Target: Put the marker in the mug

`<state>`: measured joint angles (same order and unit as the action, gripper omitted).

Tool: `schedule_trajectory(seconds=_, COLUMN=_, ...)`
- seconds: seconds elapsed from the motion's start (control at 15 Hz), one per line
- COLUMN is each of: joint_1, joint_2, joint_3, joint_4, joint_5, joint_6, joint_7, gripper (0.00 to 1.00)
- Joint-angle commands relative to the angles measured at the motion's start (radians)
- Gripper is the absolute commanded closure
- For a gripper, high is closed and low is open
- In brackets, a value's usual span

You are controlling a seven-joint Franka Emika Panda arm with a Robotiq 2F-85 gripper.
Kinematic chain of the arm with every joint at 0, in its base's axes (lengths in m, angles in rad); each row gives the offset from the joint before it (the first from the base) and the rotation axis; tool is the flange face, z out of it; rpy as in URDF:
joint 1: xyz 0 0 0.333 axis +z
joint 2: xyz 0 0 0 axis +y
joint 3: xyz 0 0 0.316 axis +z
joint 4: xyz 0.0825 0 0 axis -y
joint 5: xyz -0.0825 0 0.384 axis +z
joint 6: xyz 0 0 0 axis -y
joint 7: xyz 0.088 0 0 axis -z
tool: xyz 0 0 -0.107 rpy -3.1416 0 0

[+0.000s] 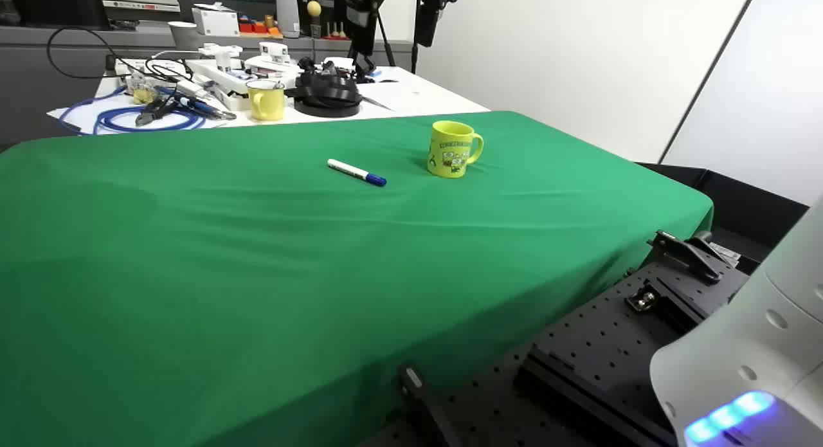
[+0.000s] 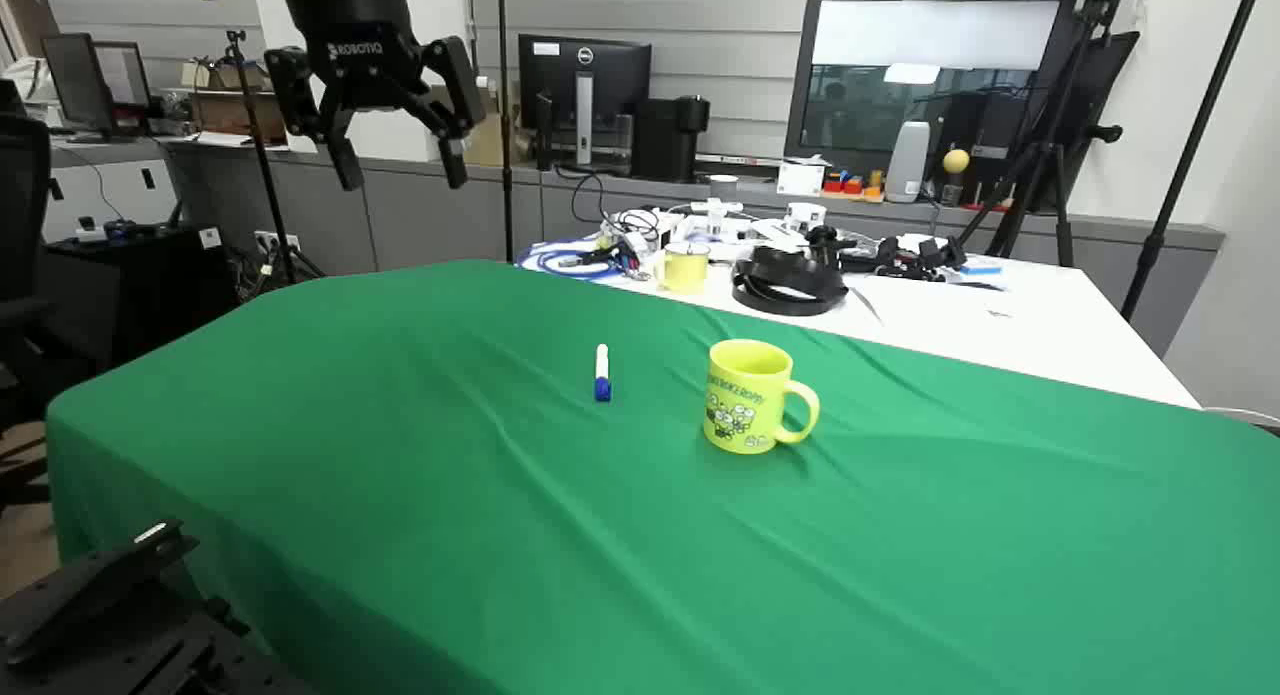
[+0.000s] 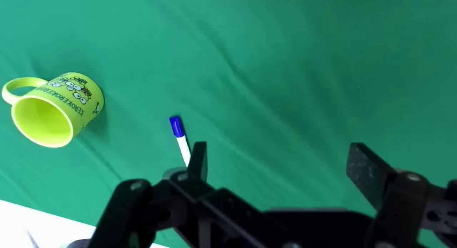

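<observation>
Marker (image 1: 357, 172) lies loose near the mug (image 2: 748, 400), the gripper (image 2: 403, 178) hanging high, spread wide; approach seems in hand, calling next for a sideways shift, then lowering

In an exterior view, ROBOTIQ is printed in white capitals on the black, two-fingered end effector (image 2: 401, 171). Right of it, DELL can just be made out in a round emblem (image 2: 585, 55) on the back of a black, flat monitor (image 2: 625, 85). Below the end effector, KEROKERO is read, upside down in the wrist view, in dark capitals on the bright yellow, cylindrical mug (image 3: 69, 102). On the slim, white-barrelled, blue-capped marker (image 1: 352, 170), also below, the print is too small to be read.
</observation>
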<state>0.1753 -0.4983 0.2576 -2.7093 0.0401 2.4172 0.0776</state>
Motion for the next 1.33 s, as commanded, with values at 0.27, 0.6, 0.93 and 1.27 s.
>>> schedule_trajectory(seconds=0.27, joint_1=0.016, joint_2=0.002, joint_3=-0.017, joint_4=0.001, joint_5=-0.012, joint_6=-0.002, joint_7=0.008, gripper=0.00)
schedule_trajectory(seconds=0.6, joint_1=0.016, joint_2=0.002, joint_3=-0.017, joint_4=0.001, joint_5=-0.012, joint_6=-0.002, joint_7=0.008, gripper=0.00)
schedule_trajectory(seconds=0.93, joint_1=-0.017, joint_2=0.169, joint_3=-0.096, joint_4=0.125, joint_5=-0.084, joint_6=0.009, joint_7=-0.192, gripper=0.00)
schedule_trajectory(seconds=1.27, joint_1=-0.028, joint_2=0.419, joint_3=-0.191, joint_4=0.341, joint_5=-0.089, joint_6=-0.013, joint_7=-0.453, gripper=0.00)
